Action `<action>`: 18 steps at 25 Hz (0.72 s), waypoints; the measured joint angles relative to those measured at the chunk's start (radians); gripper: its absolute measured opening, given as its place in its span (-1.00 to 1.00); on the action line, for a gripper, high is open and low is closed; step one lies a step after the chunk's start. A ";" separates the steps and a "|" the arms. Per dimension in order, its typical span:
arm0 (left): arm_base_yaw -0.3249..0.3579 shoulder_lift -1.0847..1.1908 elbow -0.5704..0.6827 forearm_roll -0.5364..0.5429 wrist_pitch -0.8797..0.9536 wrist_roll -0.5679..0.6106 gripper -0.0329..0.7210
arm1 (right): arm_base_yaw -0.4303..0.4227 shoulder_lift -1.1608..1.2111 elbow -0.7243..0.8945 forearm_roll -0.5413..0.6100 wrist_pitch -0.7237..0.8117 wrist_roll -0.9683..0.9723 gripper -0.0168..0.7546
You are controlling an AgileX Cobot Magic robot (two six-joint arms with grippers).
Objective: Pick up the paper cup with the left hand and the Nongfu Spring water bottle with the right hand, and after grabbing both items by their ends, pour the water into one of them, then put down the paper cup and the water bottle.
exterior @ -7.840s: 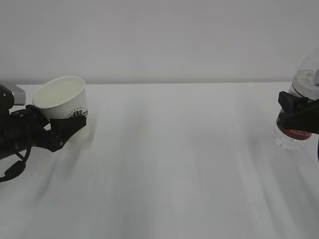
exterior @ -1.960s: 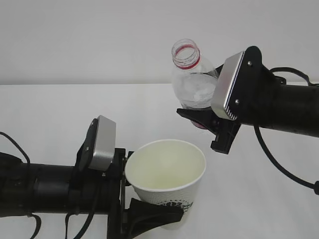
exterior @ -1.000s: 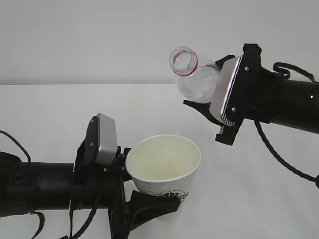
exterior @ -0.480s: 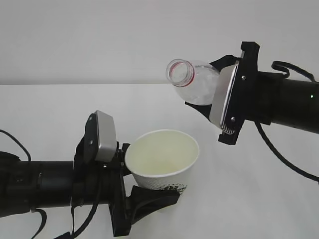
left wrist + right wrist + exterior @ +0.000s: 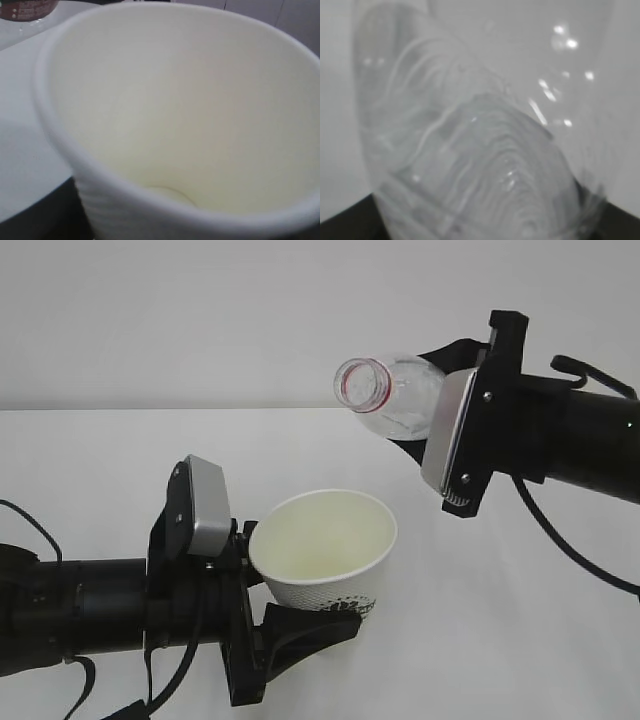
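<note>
In the exterior view my left hand [image 5: 285, 635] reaches in from the lower left of the frame, its black jaws clamped around the lower part of the paper cup [image 5: 325, 555]. The cup sits just below the middle of the frame, lifted off the white table [image 5: 110, 455] and tipped slightly, its open mouth facing up and toward the camera. Part of the dark logo shows on its side above the jaw.

My right hand [image 5: 415, 445] comes in from the upper right and grips the Nongfu Spring water bottle [image 5: 392, 400] by its body. The bottle is tilted over, its open mouth with the red neck ring pointing to the left, above the cup and slightly to its right. The bottle does not touch the cup. I see no stream leaving the mouth.

My left wrist view fills with the cup's cream inside, down to its pale round bottom, which the exterior view does not show; I cannot tell whether any liquid lies there. A strip of the bottle's red label sits in its upper left corner. My jaws are barely visible here.

My right wrist view shows only the clear ribbed wall of the bottle, close and blurred, with bright glints, and a dark edge of my gripper along the bottom of the frame.
</note>
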 joint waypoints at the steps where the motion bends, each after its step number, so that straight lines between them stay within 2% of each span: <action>1: 0.000 0.000 0.000 0.000 0.000 0.000 0.49 | 0.000 0.000 0.000 0.009 0.000 -0.012 0.28; 18: 0.000 0.000 0.000 0.000 0.000 0.000 0.49 | 0.000 0.000 0.000 0.028 -0.028 -0.135 0.28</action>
